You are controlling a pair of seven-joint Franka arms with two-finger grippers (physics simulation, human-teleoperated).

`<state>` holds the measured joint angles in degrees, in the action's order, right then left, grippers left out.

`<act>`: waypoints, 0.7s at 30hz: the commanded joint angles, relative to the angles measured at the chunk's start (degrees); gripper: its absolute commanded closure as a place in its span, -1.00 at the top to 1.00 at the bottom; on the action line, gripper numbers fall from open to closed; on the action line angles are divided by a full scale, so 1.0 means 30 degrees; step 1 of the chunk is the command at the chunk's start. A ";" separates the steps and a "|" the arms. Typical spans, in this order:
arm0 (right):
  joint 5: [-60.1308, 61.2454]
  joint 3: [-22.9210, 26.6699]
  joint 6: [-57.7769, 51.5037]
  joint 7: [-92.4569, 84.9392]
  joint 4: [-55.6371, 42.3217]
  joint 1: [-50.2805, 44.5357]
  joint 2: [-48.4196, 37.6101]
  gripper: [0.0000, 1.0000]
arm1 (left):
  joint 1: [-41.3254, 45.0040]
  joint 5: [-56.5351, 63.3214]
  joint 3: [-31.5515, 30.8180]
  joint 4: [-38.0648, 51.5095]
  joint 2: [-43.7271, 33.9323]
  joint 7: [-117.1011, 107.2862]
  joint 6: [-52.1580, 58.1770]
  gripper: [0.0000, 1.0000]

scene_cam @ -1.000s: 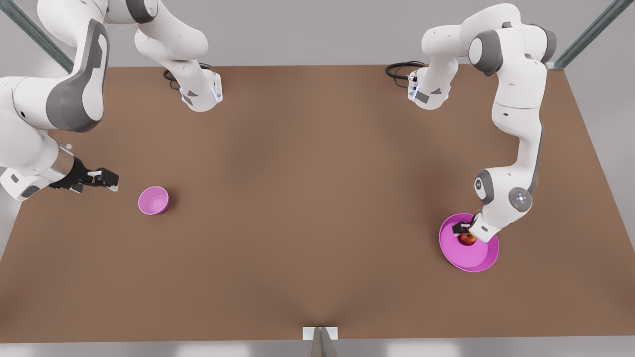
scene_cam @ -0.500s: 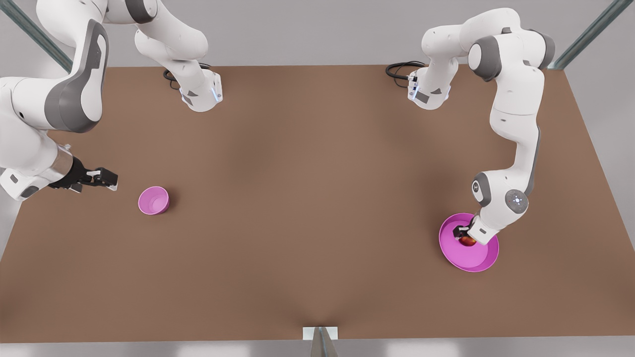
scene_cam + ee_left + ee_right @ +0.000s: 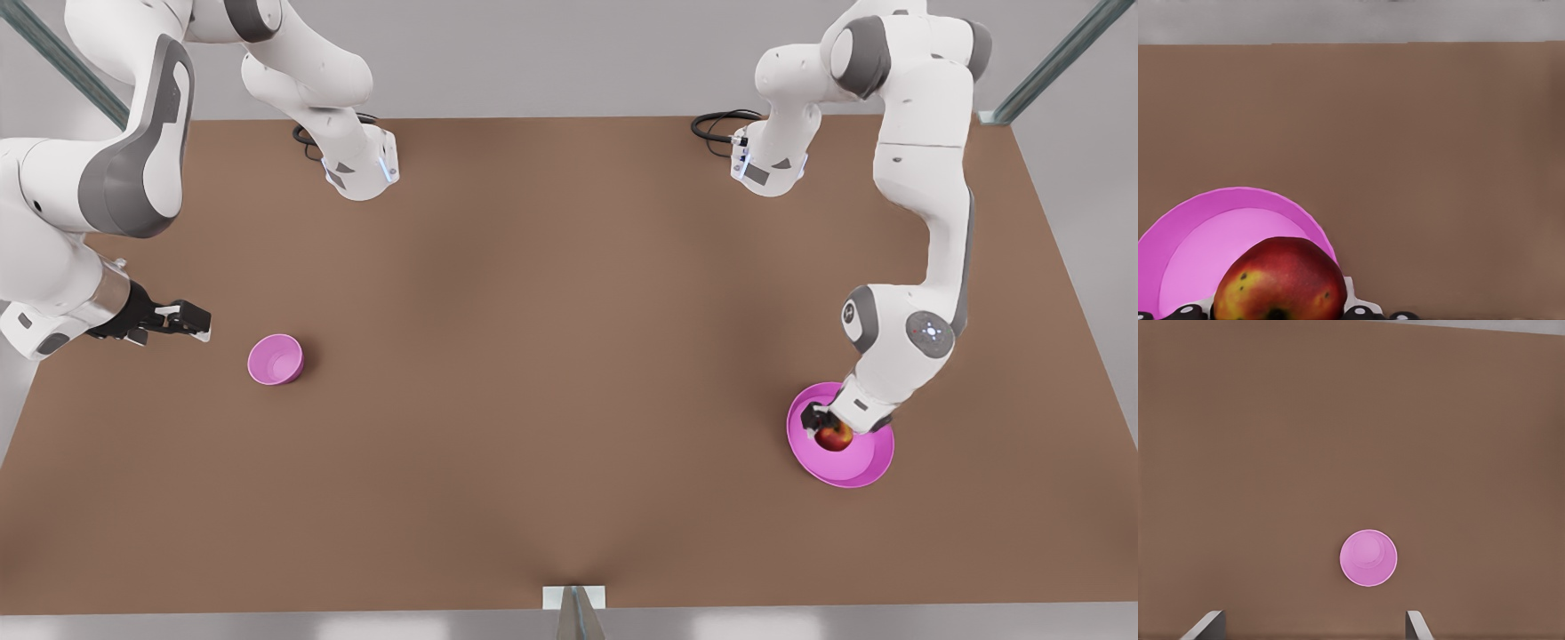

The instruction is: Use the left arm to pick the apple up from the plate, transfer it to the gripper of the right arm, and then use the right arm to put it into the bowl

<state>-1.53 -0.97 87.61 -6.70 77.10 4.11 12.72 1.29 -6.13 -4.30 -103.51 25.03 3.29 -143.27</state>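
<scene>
A red-yellow apple [image 3: 835, 436] [image 3: 1279, 283] sits between the fingers [image 3: 1350, 293] of my left gripper [image 3: 823, 427], which is shut on it just over the pink plate [image 3: 849, 464] [image 3: 1198, 240] at the front view's right. I cannot tell whether the apple still touches the plate. The small pink bowl [image 3: 276, 360] [image 3: 1369, 558] stands on the table at the front view's left. My right gripper [image 3: 194, 322] [image 3: 1313, 625] waits open beside the bowl, farther toward the front view's left, with nothing between its fingers.
The brown table [image 3: 551, 356] spreads wide between the bowl and the plate. Both arm bases [image 3: 360, 169] [image 3: 769, 164] and their black cables sit at the far edge. A small white bracket [image 3: 574, 597] marks the near edge.
The left arm's elbow and forearm have risen and swung, and its gripper has closed in around the apple over the plate. The right arm has stayed still.
</scene>
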 commanded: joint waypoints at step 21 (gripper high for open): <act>1.7620 -0.0088 0.2056 -0.0199 -0.1004 0.0006 0.5456 1.00 | 0.4958 -2.7019 -0.7766 0.7872 0.6424 3.0044 0.4103 0.30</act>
<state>44.52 -1.24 92.49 -6.37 74.19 4.05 28.63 16.35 -82.00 -26.91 -79.50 44.36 32.05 -131.25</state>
